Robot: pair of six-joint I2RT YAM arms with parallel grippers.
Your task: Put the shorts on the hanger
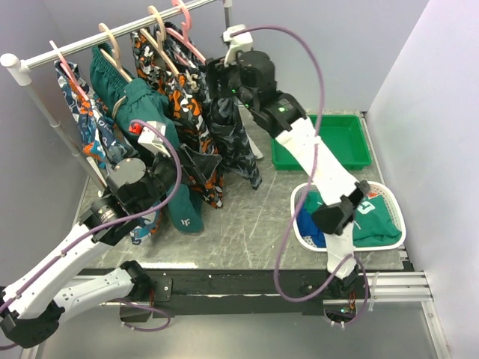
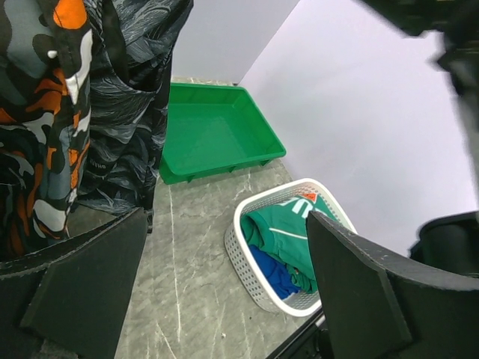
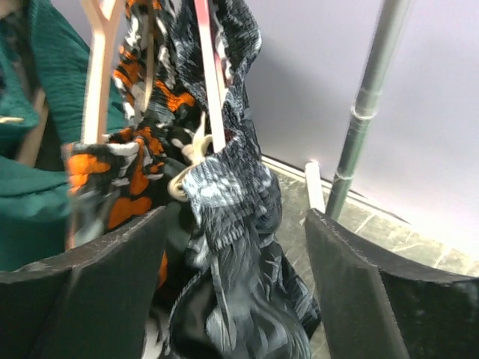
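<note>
The shorts [image 1: 233,142], dark with a pale leafy print, hang draped over the pink hanger [image 1: 185,31] at the right end of the rack. My right gripper [image 1: 219,78] is open at the top of the shorts. In the right wrist view the shorts [image 3: 232,254] hang between my spread fingers [image 3: 352,277], below the pink hanger arm [image 3: 212,82], with the gripper [image 3: 236,217] not clamped on them. My left gripper [image 1: 196,161] is open and empty, low beside the hanging clothes. In the left wrist view the gripper [image 2: 224,292] points across the table, with the shorts [image 2: 127,112] at upper left.
Green shorts [image 1: 146,105] and orange patterned shorts [image 1: 174,93] hang on beige wooden hangers [image 1: 112,45] on the rail [image 1: 82,46]. A green tray [image 1: 352,138] sits at the back right. A white basket [image 1: 296,213] with green and blue clothes is at the front right. A rack upright [image 3: 367,97] stands close to my right gripper.
</note>
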